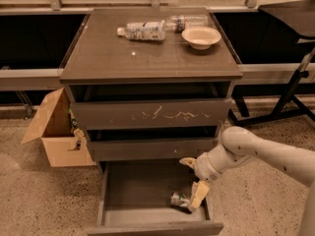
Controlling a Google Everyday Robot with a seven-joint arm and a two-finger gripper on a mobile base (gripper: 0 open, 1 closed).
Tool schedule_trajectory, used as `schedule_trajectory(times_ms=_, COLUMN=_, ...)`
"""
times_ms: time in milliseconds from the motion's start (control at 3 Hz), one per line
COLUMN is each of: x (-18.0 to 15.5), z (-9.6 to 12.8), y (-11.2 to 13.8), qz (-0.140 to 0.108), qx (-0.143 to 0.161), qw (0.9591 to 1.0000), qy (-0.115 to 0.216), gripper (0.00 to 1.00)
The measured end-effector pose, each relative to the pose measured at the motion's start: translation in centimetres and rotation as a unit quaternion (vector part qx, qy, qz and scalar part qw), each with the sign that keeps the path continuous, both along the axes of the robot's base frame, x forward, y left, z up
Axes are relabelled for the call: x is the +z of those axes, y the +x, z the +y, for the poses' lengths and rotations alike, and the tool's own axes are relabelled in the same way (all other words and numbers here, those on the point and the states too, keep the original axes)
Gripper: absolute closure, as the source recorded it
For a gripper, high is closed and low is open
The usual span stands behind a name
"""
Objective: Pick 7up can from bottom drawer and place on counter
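Only one camera view here, looking down at the front of a three-drawer cabinet. The desk (147, 58) on top has two clear bottles lying on their sides near the back: one (142, 31) towards the left, the other (189, 21) just behind it to the right. A pale bowl (201, 36) sits upright right next to them. The top drawer (152, 114) has pale scratches across its front and is pulled out a little, and the middle drawer (147, 149) below it is out a touch too. The bottom drawer (142, 191) is pulled way out, so you can see its grey inside. The can (178, 200) is lying on its side on the drawer floor in the front right corner, looking pretty dented. The white arm (261, 151) comes in from the right edge and bends down into that drawer. The claw (191, 183) is spread wide and gripping nothing. One finger (188, 161) sticks up near the middle drawer's front and the other (199, 194) hangs down right against the can's right end. I can't tell if it's actually touching or just overlapping from this angle. Left of the cabinet there's an open cardboard box (54, 132) on the speckled floor (39, 200), tucked just beside the drawers. Over on the right a dark stand (290, 92) rests its legs on the floor.
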State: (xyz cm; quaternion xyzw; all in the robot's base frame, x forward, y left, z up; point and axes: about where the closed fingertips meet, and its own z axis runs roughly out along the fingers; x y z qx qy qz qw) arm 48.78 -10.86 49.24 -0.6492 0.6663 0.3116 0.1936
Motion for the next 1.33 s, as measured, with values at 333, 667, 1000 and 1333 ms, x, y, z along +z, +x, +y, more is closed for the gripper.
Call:
schedule_trajectory(times_ms=333, x=-3.5, z=-0.3, y=0.2, qz=0.004, qx=0.0, qw=0.9998, qy=-0.021, gripper=0.0)
schedule_trajectory(times_ms=667, x=-6.4, z=-0.1, y=0.5, qz=0.005, qx=-0.003, qw=0.9993, qy=-0.036, gripper=0.0)
schedule_trajectory(times_ms=1000, x=-12.6, z=2.5, y=1.5, qz=0.009, qx=-0.019, qw=0.999, qy=-0.039, gripper=0.0)
schedule_trajectory(times_ms=1333, x=-12.6, z=2.5, y=1.5, qz=0.009, qx=-0.019, qw=0.999, qy=-0.039, gripper=0.0)
